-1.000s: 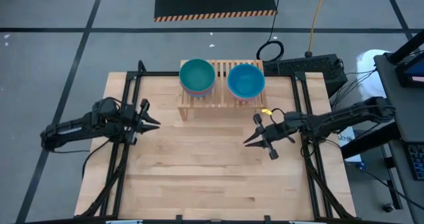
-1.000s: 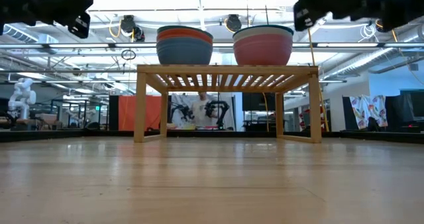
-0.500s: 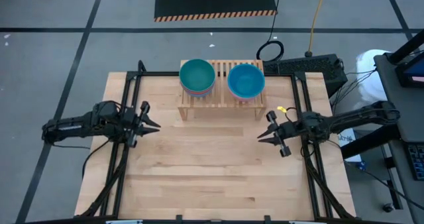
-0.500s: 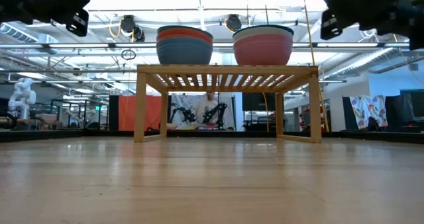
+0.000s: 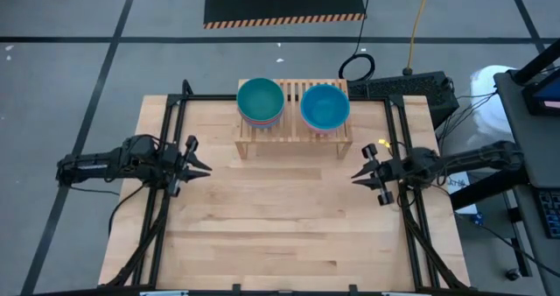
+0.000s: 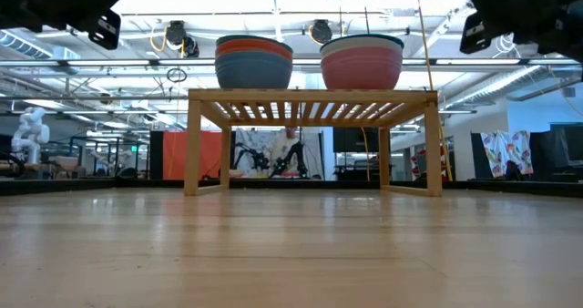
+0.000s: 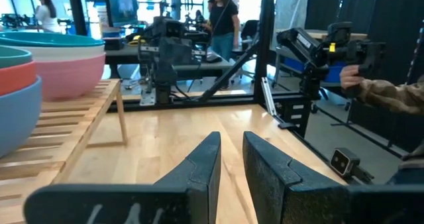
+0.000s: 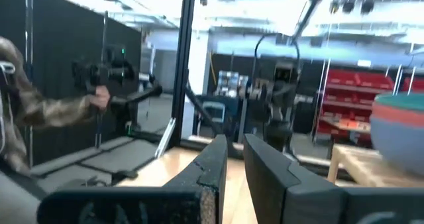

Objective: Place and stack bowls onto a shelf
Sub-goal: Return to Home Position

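Two stacks of bowls sit on the light-wood slatted shelf (image 5: 293,128) at the table's far side. The left stack (image 5: 261,101) has a teal bowl on top; the low view shows red over blue (image 6: 253,64) beneath it. The right stack (image 5: 325,106) has a blue bowl on top, over white and pink (image 6: 362,64). My left gripper (image 5: 203,167) hovers left of the shelf and nearer the table's near edge, its fingers (image 7: 230,136) a narrow gap apart and holding nothing. My right gripper (image 5: 357,177) hovers by the table's right edge, also narrowly open (image 8: 235,139) and holding nothing.
Bare wooden tabletop (image 5: 280,217) spreads in front of the shelf, between the two arms. Black frame rails (image 5: 166,200) run along both table sides. A person's sleeve and hand (image 7: 387,95) on a control handle show beyond the table's near side.
My right gripper has drawn back from the middle of the table toward the right edge, staying raised and keeping its narrow gap. The bowls and the shelf have not moved.
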Motion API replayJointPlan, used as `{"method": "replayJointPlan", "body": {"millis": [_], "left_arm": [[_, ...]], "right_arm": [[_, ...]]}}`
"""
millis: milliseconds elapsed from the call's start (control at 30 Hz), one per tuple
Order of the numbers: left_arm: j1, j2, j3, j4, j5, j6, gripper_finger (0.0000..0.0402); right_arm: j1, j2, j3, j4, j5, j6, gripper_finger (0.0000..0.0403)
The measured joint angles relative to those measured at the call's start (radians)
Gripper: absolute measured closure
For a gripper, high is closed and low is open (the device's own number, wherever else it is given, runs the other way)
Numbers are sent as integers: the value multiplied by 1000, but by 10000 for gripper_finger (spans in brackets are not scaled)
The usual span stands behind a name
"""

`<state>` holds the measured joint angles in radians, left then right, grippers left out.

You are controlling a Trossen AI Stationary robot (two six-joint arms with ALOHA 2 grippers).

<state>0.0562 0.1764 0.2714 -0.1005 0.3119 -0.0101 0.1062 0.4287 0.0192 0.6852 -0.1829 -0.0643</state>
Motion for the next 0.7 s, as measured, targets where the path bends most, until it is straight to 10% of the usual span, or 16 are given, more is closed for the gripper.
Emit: {"method": "replayJointPlan", "body": {"millis": [700], "left_arm": [[-37,0,0,-84,0,36,330]], "right_arm": [[0,-91,-3,-467,83,180,358]]}}
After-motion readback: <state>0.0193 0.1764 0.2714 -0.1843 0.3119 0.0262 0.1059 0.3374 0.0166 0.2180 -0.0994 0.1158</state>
